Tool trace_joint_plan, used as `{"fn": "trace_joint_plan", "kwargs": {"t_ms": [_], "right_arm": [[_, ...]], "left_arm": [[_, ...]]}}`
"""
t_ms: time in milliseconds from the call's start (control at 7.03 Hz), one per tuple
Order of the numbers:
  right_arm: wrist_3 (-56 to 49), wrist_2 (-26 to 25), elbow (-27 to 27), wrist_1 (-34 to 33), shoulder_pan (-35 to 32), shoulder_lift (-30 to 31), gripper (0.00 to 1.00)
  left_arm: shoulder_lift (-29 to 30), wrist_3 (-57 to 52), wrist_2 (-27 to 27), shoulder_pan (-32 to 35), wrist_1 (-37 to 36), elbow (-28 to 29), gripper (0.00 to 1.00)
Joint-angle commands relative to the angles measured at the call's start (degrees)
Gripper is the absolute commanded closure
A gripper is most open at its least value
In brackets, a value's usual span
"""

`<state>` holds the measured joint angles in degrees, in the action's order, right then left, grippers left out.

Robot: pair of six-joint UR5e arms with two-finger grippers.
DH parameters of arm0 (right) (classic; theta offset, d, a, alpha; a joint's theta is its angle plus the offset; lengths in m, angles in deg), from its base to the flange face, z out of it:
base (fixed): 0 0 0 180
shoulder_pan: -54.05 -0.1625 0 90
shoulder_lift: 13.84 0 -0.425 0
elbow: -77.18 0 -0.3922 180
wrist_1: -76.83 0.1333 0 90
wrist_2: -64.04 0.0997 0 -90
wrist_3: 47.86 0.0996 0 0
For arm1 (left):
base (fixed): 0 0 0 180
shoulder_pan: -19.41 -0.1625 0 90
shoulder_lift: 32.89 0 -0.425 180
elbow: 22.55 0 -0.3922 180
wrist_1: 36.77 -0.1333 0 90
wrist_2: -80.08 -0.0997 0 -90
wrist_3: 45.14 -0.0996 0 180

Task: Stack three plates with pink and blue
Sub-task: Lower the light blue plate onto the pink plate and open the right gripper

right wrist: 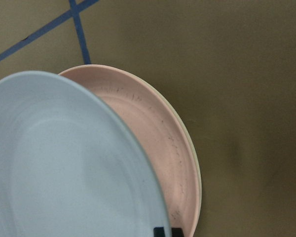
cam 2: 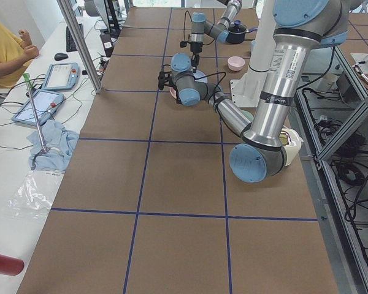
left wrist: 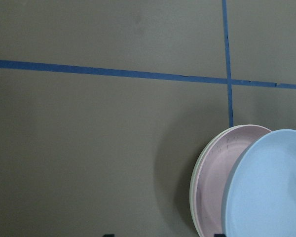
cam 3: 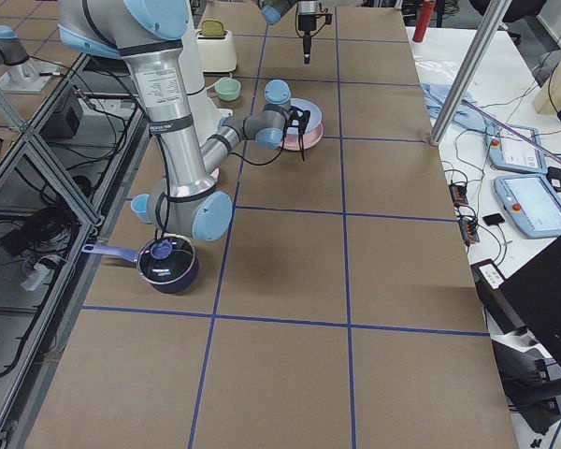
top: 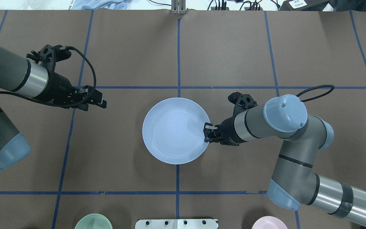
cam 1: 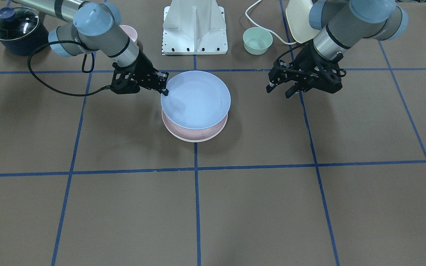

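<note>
Right gripper (top: 206, 132) clamped on the blue plate (top: 175, 130) rim, at 3 o'clock in the overhead view. The plate hangs slightly tilted just over the pink plate (right wrist: 158, 133), which sits on the cream plate (right wrist: 198, 173). We'd level and centre it — pink shows at 6 in the front view — then lower and let go. Left gripper (cam 1: 279, 91) spread and empty, well apart at 10.

Cream plate (left wrist: 193, 192) nearly hidden under pink plate (left wrist: 212, 187); seemingly only thin rim shows.
</note>
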<state>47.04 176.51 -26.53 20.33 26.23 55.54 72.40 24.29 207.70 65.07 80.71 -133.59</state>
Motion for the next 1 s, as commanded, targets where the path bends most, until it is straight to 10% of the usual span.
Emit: {"fn": "trace_joint_plan", "kwargs": {"t_ms": [0, 569, 853], "right_arm": [[0.0, -0.5, 0.3, 0.0, 0.0, 0.2, 0.01], [-1.5, 2.1, -2.5, -0.2, -6.6, 7.6, 0.0], [-20.8, 11.8, -2.6, -0.3, -19.8, 17.5, 0.0]], "left_arm": [[-0.1, 0.0, -0.1, 0.0, 0.0, 0.0, 0.26], [-2.6, -6.9, -0.1, 1.5, 0.6, 0.3, 0.23], [-9.4, -20.8, 0.2, 7.5, 0.7, -0.5, 0.19]]}}
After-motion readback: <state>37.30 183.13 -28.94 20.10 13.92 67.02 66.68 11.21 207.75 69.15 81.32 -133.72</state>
